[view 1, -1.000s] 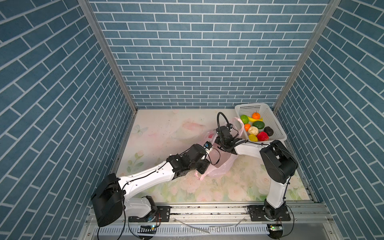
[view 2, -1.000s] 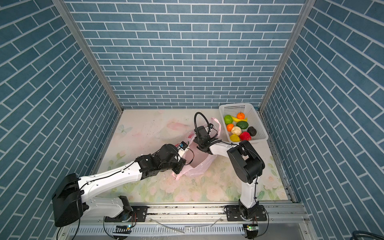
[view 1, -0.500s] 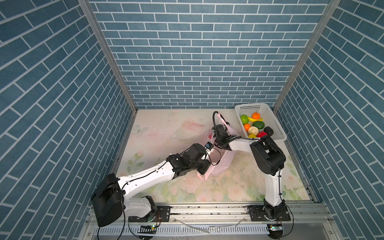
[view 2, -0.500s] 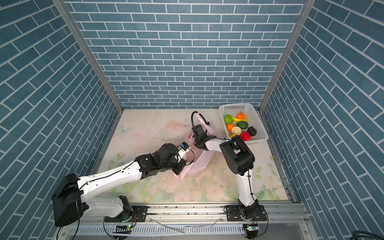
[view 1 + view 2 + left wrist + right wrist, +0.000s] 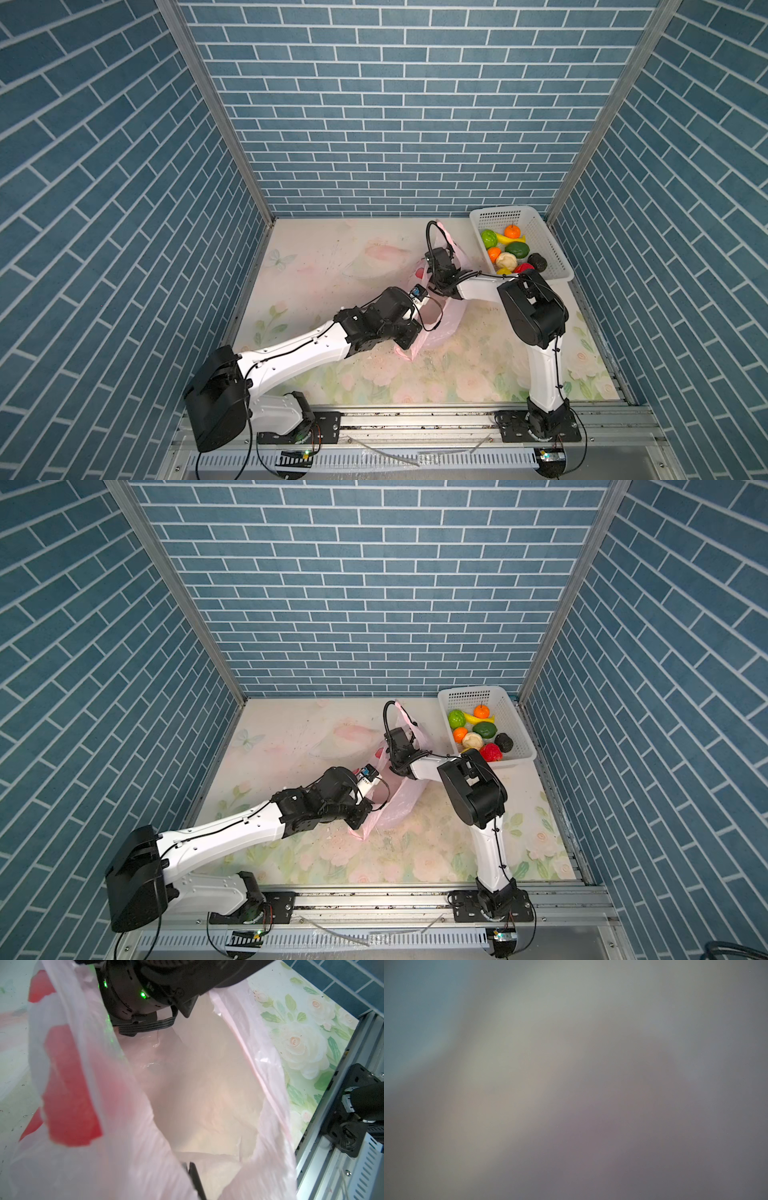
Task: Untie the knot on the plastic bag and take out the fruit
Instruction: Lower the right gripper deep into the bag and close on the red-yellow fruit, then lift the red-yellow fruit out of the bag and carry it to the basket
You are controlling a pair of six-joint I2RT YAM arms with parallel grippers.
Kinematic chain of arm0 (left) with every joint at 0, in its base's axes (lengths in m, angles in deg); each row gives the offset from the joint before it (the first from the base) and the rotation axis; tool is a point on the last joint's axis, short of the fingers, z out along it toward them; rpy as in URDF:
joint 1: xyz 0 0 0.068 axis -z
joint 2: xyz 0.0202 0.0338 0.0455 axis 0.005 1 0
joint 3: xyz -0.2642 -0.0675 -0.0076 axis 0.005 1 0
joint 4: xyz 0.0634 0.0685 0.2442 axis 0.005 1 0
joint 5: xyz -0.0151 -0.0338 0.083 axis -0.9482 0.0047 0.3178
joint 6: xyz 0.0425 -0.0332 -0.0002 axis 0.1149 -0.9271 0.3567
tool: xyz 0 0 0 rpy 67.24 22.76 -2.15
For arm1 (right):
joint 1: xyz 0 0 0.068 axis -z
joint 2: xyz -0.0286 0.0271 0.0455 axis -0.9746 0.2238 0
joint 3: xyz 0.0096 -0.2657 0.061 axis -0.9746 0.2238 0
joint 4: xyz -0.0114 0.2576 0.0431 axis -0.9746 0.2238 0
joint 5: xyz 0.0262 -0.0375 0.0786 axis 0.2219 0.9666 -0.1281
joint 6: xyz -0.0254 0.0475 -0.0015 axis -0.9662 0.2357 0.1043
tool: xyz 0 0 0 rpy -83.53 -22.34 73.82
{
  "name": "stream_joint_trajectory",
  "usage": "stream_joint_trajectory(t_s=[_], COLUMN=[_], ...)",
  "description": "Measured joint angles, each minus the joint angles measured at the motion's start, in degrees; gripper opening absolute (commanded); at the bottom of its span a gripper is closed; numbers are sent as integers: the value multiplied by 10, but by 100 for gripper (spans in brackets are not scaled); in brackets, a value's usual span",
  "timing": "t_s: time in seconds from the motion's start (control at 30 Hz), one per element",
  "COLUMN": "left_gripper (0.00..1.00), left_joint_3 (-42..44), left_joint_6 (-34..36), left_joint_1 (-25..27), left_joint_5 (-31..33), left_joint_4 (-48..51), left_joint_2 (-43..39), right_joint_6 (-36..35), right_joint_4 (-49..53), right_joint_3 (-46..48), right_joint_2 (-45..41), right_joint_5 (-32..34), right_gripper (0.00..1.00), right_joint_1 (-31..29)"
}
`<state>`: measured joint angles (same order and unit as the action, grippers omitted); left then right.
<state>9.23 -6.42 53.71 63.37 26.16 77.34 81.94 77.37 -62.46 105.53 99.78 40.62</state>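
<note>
From my station the untying looks finished: I can find no knot anywhere, and in the left wrist view the mouth of the thin translucent pink plastic bag with red heart prints (image 5: 207,1095) gapes wide. The bag sits near the middle of both top views on the floral counter (image 5: 332,266), partly lifted. My left gripper (image 5: 190,1169) is clamped tight on the film at its rim and holds the opening up. Looking down into it, I see only pale crumpled film and no fruit, though folds may hide the deepest corner. The fist-sized toy fruit lies in the white perforated plastic basket (image 5: 505,212) at the right of the top views, against the back corner, well apart from the bag. There I count a bumpy light green one (image 5: 489,239), an orange tangerine (image 5: 513,231), a dark green avocado (image 5: 517,249), a cream piece (image 5: 507,260) and a red strawberry (image 5: 524,269), among others. My right gripper (image 5: 440,266) is at the bag's mouth with a pink strap draped over it. Its jaws are hidden and its wrist camera gives only blur, so I cannot tell whether it is wide, narrow or carrying anything. I judge the task nearly or fully complete; what is left is to confirm the bag is empty.
</note>
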Motion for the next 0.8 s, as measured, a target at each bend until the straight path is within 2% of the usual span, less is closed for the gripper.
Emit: stream_joint_trajectory(t_s=[0.53,0.8], left_gripper=[0,0], left_joint_3=[0,-6], left_joint_6=[-15,-21], left_joint_1=[0,-3], left_joint_5=[120,159], left_joint_4=[0,8], left_joint_2=[21,38], right_joint_6=[0,-10], right_joint_4=[-66,-32], right_joint_3=[153,182], right_joint_2=[-145,-224], right_joint_5=[-183,-251], right_gripper=[40,40], right_joint_1=[-6,-23])
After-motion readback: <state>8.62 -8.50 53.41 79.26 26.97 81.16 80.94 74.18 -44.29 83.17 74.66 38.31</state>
